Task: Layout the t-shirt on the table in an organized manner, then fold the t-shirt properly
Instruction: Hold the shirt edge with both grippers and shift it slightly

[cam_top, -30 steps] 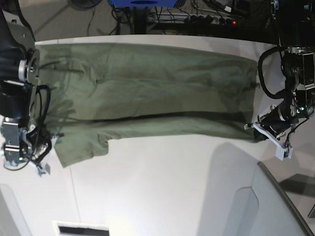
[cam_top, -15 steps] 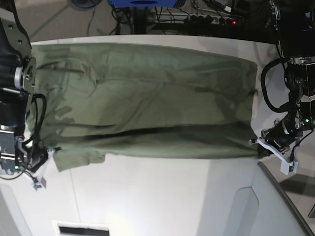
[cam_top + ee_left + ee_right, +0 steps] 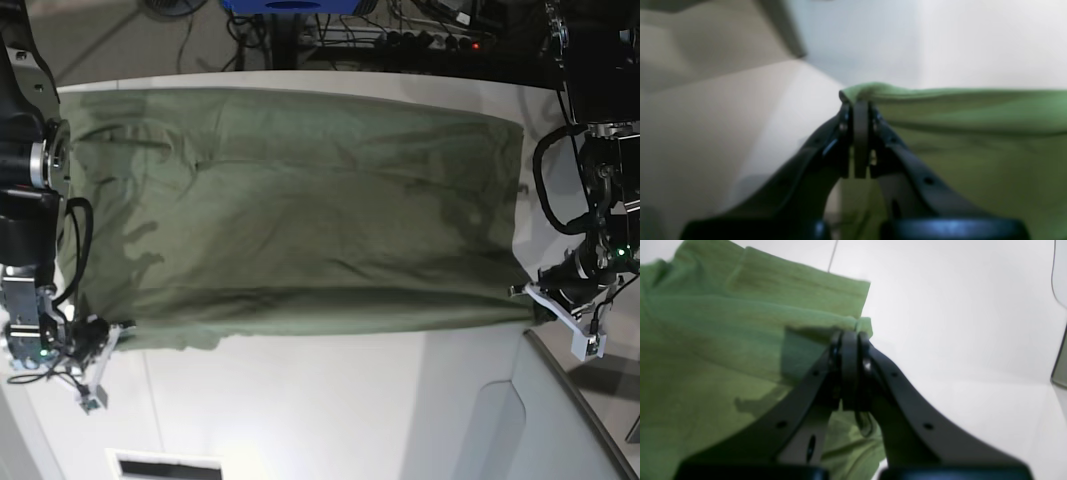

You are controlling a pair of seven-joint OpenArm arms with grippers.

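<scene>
T-shirt (image 3: 290, 210) spread wide across white counter (image 3: 330, 400), near edge drawn taut between arms. Left end effector (image 3: 857, 110) pressed together, pinching one near corner of fabric, beside grey angled panel (image 3: 570, 400). Right end effector (image 3: 849, 340) pressed together, pinching opposite near corner by sleeve (image 3: 800, 290).
</scene>
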